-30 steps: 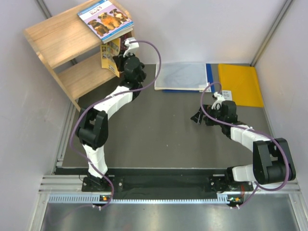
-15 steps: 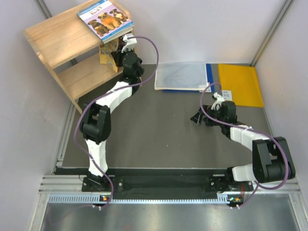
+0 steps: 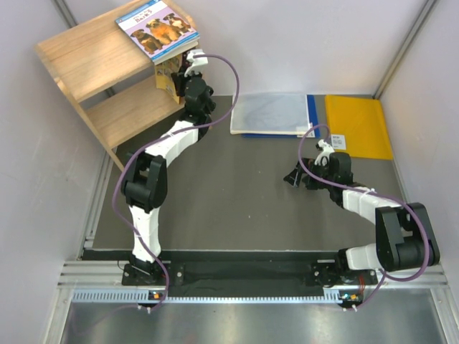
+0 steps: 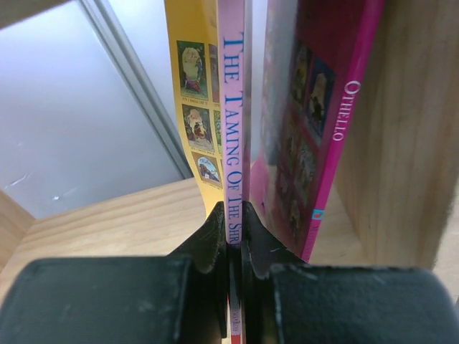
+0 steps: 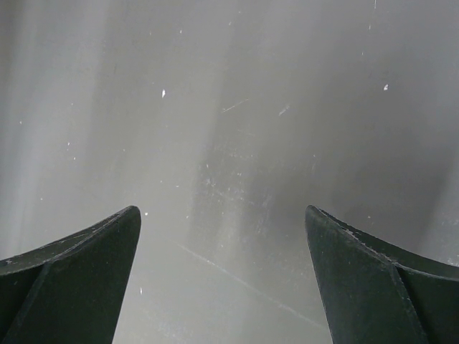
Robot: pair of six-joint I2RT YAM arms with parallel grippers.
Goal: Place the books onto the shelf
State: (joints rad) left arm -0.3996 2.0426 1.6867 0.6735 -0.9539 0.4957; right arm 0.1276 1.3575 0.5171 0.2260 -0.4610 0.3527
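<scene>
Pale grey wall panels [image 3: 301, 43] close in the work space on the left, far and right sides, with metal posts in the far corners. The table [image 3: 237, 208] is covered by a dark grey mat, and a slotted aluminium rail [image 3: 237, 276] at its near edge carries both arm bases.

The shelf [image 3: 86, 57], of light bare wood, stands at the table's far left corner, turned at an angle to the edges. A grey-white folder with a blue edge [image 3: 269, 113] lies flat at the middle of the far edge. The yellow envelope [image 3: 356, 125] lies flat just beside it, towards the far right corner.

The light blue book with three dogs [image 3: 158, 27] lies on the right end of the shelf's top board, overhanging it. Below that, the left arm reaches from the near left across the mat to the shelf's right end. The left gripper [image 4: 235, 236] is clamped on the bottom of an upright book with a yellow cover and a pink spine [image 4: 233, 107], standing over the lower board. Just beside it, a magenta book marked "Othello" [image 4: 315, 107] stands upright near the wooden side panel.

The right gripper [image 3: 292, 177] hangs low over the mat right of centre, well apart from the shelf. Its fingers [image 5: 79, 258] are spread wide with nothing between them, over a pale, scuffed surface.
</scene>
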